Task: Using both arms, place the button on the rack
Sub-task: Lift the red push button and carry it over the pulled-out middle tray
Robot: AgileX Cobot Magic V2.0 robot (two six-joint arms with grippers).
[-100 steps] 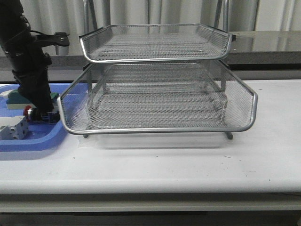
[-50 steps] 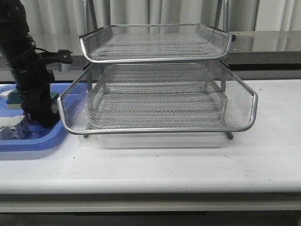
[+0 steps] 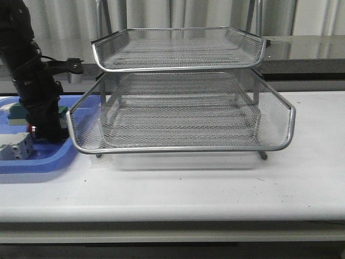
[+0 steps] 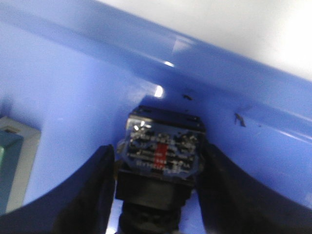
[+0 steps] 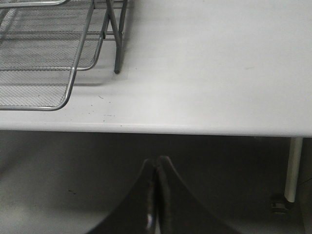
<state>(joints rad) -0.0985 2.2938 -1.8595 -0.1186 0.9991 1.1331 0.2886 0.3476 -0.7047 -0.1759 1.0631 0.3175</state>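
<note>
In the front view, our left gripper (image 3: 46,135) is down inside the blue tray (image 3: 32,162) at the bench's left edge, beside the rack (image 3: 180,108), which fills the middle of the bench. A second ago the arm stood a little higher in the tray and the button's red cap showed clearly at the fingers; since then it has shifted slightly and only a sliver of red on the button (image 3: 32,129) peeks past the arm. A grey block (image 3: 15,147) lies just beside it.

In the left wrist view, the fingers (image 4: 95,190) bracket the button's blue rear block on both sides, seemingly touching, so we judge the grasp is closing or just made and a lift comes next.

In the right wrist view, our right gripper (image 5: 156,195) is closed and empty, off the bench's front edge, near the rack's right corner.
</note>
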